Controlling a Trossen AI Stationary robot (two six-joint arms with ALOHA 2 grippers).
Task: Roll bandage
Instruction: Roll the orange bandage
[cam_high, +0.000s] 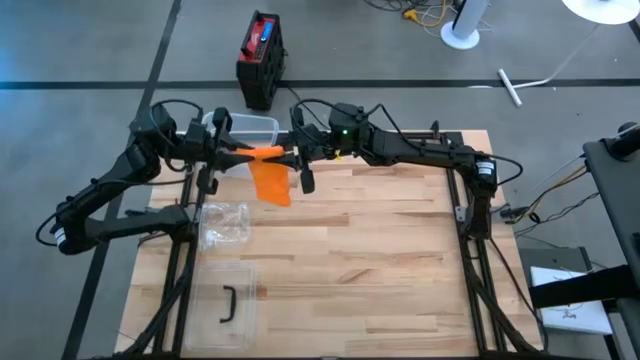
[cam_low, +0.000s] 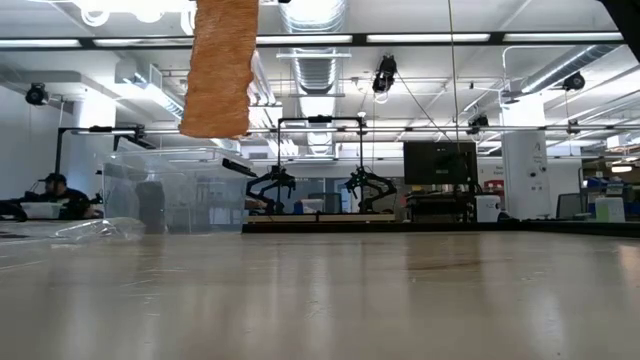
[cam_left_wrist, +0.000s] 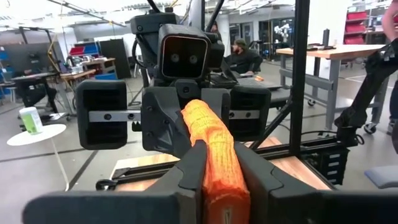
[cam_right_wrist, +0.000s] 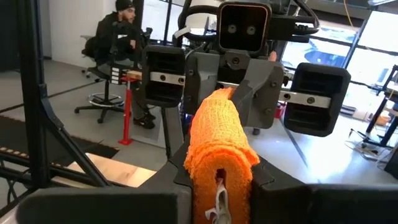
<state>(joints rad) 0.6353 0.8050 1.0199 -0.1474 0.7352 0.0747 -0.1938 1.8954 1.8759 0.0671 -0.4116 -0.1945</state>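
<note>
Both sets of jaws are clamped on the same orange bandage (cam_high: 268, 168), one at each end of its rolled top edge. Left gripper (cam_high: 228, 152) and right gripper (cam_high: 296, 158) face each other nose to nose above the far-left part of the table (cam_high: 400, 260), w/ the roll stretched between them. In the left wrist view the fingers (cam_left_wrist: 193, 171) pinch the roll from both sides; the right wrist view shows the same on the other end, w/ a bit of white fabric showing at the roll's core.

A loose tail of bandage hangs down from the roll (seen in the low view as a strip dangling clear of the tabletop, not touching it).

Behind the grippers, at the table's far edge, sits a clear plastic bin (cam_high: 252, 128). A crumpled clear bag (cam_high: 225, 224) lies nearer on the left, and a clear lid w/ a dark handle (cam_high: 228, 305) lies near the front-left corner. A person (cam_right_wrist: 121, 43) sits on a chair in the room beyond.
</note>
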